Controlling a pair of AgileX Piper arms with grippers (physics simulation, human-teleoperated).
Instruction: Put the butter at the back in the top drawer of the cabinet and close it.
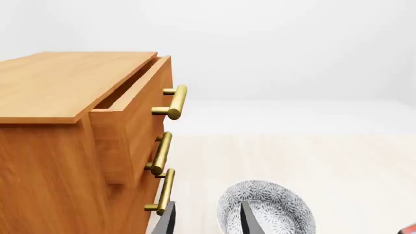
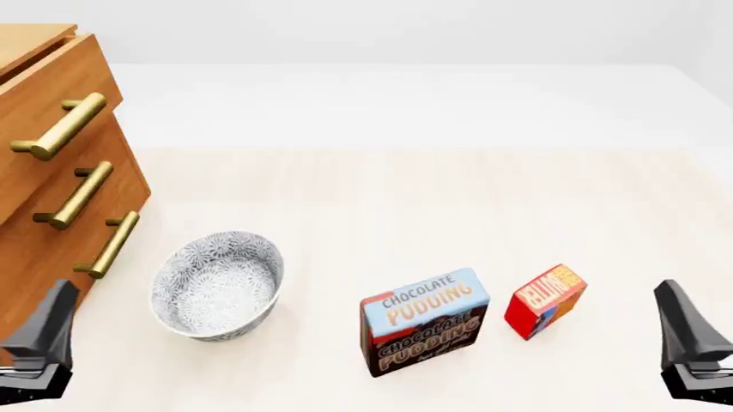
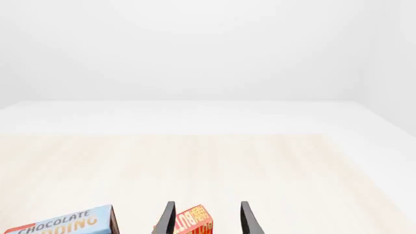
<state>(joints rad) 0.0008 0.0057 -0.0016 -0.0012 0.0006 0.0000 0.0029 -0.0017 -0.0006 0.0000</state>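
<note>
Both arms sit low at the desk's near edge, the left gripper (image 2: pixel 40 348) at the near left corner beside the cabinet (image 2: pixel 46 172), the right gripper (image 2: pixel 693 343) at the near right corner. Each has its 2 fingers spread with nothing between them. In the right wrist view the butter (image 3: pixel 194 222) shows through the gap of the spread fingers, untouched. The butter stands tilted on the desk (image 2: pixel 390 197) toward the near right, just beside the Chocolate Pudding box (image 2: pixel 424 322). The patterned bowl (image 2: pixel 218 283) sits near the cabinet's foot, with nothing in it. The top drawer (image 1: pixel 133 105) is pulled partly out; its inside is hidden from view
</note>
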